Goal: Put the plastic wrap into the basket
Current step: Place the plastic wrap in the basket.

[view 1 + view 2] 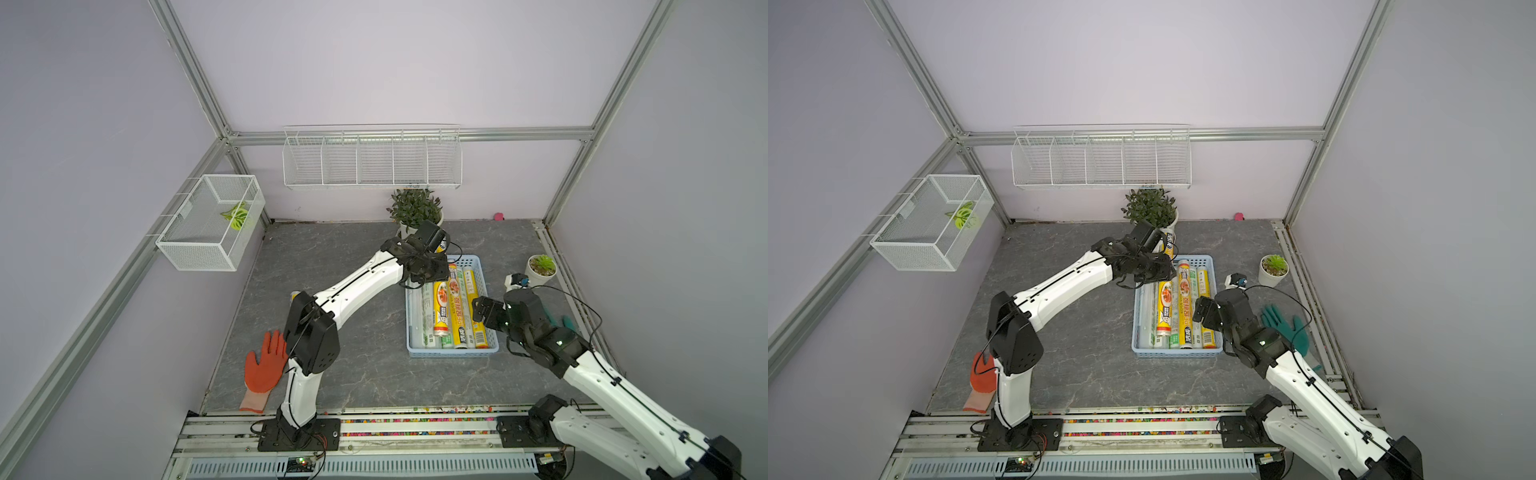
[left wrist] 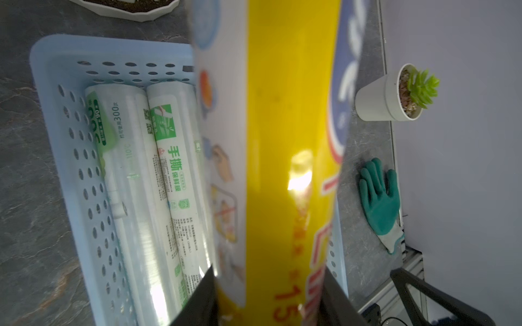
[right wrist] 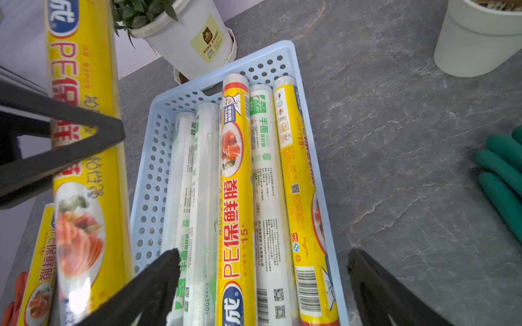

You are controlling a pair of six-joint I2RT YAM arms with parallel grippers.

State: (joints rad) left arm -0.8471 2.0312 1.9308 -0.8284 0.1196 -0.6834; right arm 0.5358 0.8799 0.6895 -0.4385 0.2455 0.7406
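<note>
- A yellow roll of plastic wrap [image 2: 282,141] is pinched across its width between the jaws of the left gripper [image 2: 268,282]. Its length runs on ahead of the fingers, roughly in line with the container below.
- Beneath those jaws sits the light-blue basket [image 3: 147,158]. At least five rolls [image 3: 234,183] lie in it side by side and lengthwise, likely the only way such long tubes fit. The held roll hangs above it, not yet laid in, and appears to be carried parallel to the others for that reason.
- The right gripper [image 3: 264,285] hovers over the basket's near end with its jaws spread wide and nothing between them, apparently standing by.
- One more yellow roll [image 3: 36,268] lies on the table outside the basket, on the far side of the left jaws, near the orange glove [image 1: 266,365].
- A potted plant [image 3: 192,36] stands just past the basket's far end. A green glove [image 2: 381,197] and a small succulent pot [image 2: 389,96] sit well outside the right jaws.
</note>
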